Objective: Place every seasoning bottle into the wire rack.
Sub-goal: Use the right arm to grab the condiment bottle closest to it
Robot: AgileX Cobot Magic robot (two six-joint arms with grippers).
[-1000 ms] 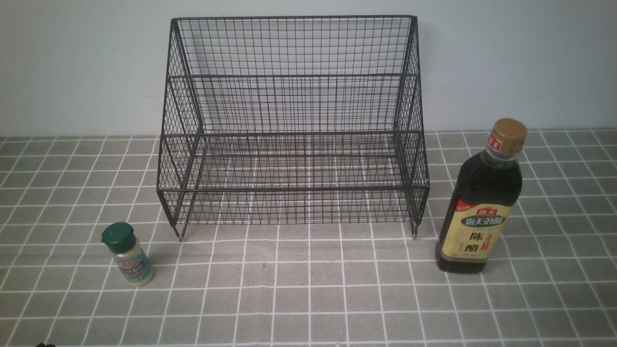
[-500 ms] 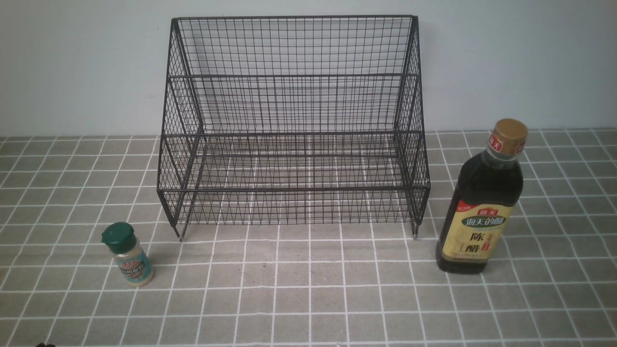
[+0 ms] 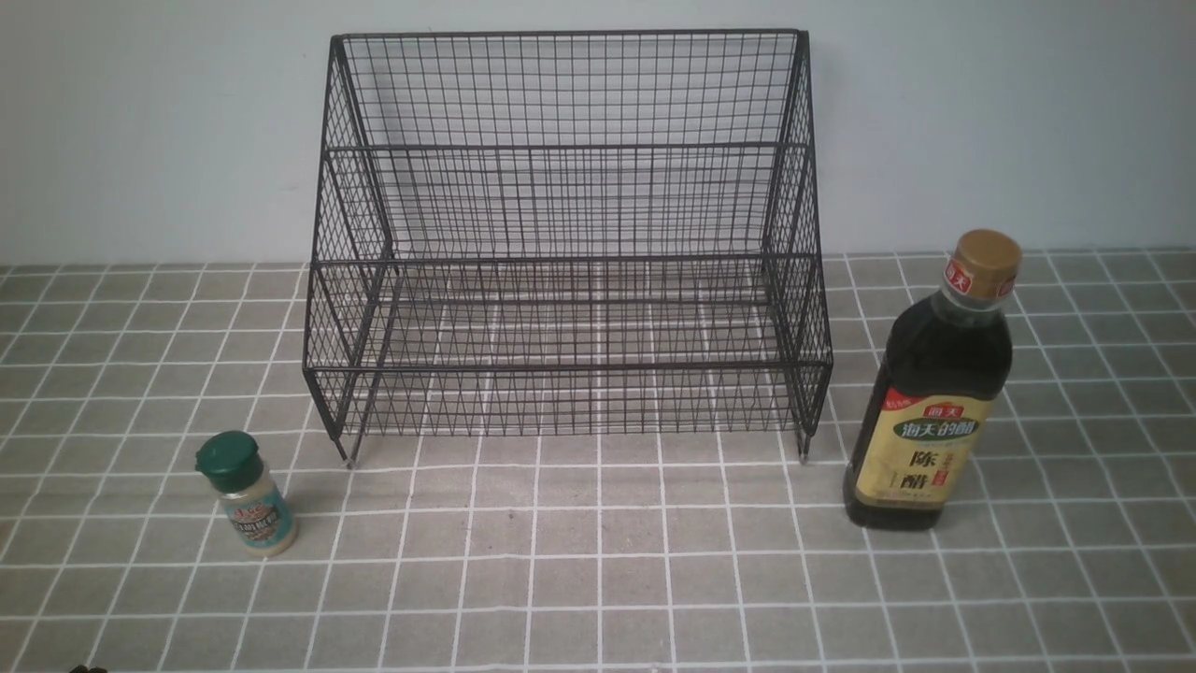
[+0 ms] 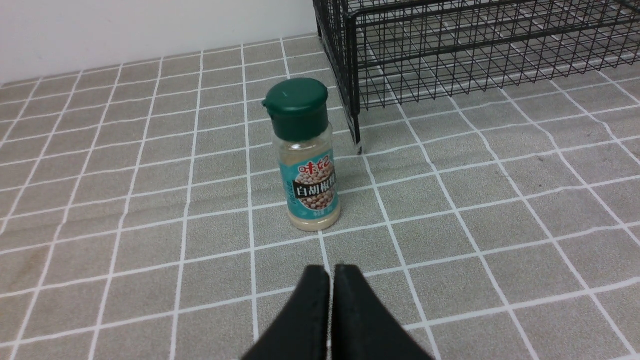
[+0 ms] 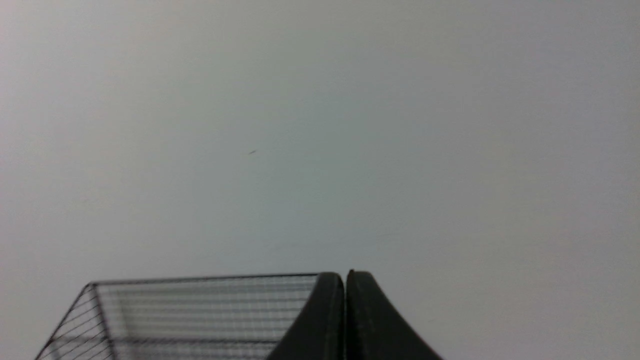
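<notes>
Standing on the bench [image 3: 598, 598]: shaker jar [image 3: 248, 495] lower left, tall bottle [image 3: 934, 393] right, wire rack [image 3: 570, 234] centre, empty. Left jaws, right jaws pressed together, holding nothing. Risk: closed tips toppling the shaker jar; tall bottle snagging mesh.

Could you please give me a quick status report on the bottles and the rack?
Left end effector and right end effector shut, empty. Shaker and dark bottle upright, outside rack. Nothing in the way.
</notes>
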